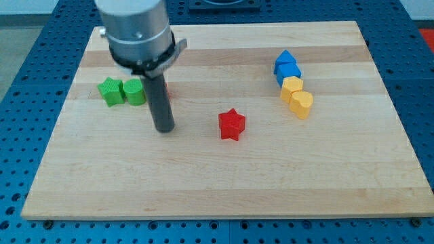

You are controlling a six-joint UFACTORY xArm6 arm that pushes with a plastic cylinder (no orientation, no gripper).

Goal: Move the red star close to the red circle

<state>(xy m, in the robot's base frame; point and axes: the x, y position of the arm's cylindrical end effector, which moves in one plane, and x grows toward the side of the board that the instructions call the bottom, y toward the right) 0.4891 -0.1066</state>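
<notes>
The red star (232, 125) lies near the middle of the wooden board (224, 169). My tip (164, 128) rests on the board about a hundred pixels to the star's left, apart from it. A thin sliver of red (168, 89) shows just right of the rod near the view's upper left; this looks like the red circle, mostly hidden behind the rod.
A green star (110, 91) and a green round block (134, 91) sit side by side left of the rod. At the view's right, two blue blocks (287, 67) and two yellow blocks (297, 97) form a touching column.
</notes>
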